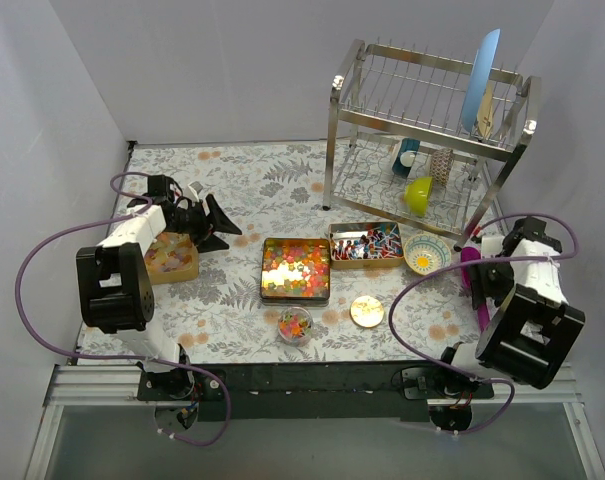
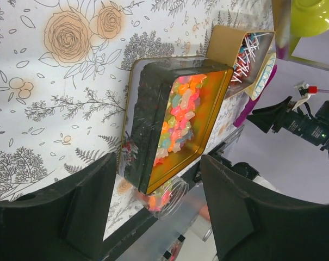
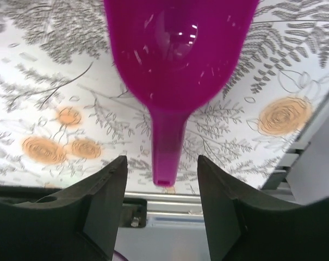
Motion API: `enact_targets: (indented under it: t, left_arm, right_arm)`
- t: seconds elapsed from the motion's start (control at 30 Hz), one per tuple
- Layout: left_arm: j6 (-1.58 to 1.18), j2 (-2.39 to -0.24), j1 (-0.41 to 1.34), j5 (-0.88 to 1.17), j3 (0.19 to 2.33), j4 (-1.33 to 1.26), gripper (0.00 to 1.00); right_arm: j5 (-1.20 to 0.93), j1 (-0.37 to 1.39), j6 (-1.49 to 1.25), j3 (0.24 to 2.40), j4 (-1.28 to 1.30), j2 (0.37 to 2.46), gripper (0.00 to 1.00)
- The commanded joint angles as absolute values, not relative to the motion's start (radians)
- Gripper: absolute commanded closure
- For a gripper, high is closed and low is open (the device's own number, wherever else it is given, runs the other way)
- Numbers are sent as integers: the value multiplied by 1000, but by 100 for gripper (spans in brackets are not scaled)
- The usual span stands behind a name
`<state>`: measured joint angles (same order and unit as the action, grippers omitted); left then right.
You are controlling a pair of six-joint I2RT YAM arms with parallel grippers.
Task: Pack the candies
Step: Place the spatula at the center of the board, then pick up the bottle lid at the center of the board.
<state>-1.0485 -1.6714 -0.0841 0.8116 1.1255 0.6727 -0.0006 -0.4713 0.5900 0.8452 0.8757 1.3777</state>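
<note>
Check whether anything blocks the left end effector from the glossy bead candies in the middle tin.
Nothing visible does. The left end effector stands open, facing the glossy bead candies in the uncovered tin, with only bare tablecloth between them. The gold lid lies off to the side, nearer the front edge.

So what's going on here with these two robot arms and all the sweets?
It is a candy-packing job. Three open tins on the table hold the candies: pale gummies, glossy beads and wrapped pieces. In front stands a small clear jar with some candies in it, and a gold lid lies beside it. The right claw is open around the handle of a purple scoop, not gripping it. The left claw hangs open and empty near the gummies.
</note>
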Motion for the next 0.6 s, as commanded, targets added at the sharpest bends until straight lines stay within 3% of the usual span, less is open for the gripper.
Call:
enact_targets:
  t: [0.0,0.07,0.1,0.13,0.27,0.43,0.57]
  left_arm:
    - [-1049,-1626,-91,870,1138,663,37]
    - [-1039,-1620,-89,893,1143,669,34]
    - [-1022,-1609,-89,958,1140,666,6]
    - [-996,-1602,-87,982,1138,657,2]
    - [-994,-1549,-84,1037,1108,620,2]
    - [-1020,-1511,-86,1032,1039,594,2]
    - [-1124,-1441,-84,968,971,474,2]
  right_arm:
    - [-86,-477,678,982,1041,1237,36]
    - [-197,-477,807,1020,1092,1165,15]
    - [-233,-473,859,1019,1100,1137,13]
    - [-298,-468,906,1014,1100,1108,13]
    - [-463,-388,1193,1014,1199,997,12]
    - [-384,74,1197,944,1092,890,12]
    - [-299,368,1164,913,1042,957,12]
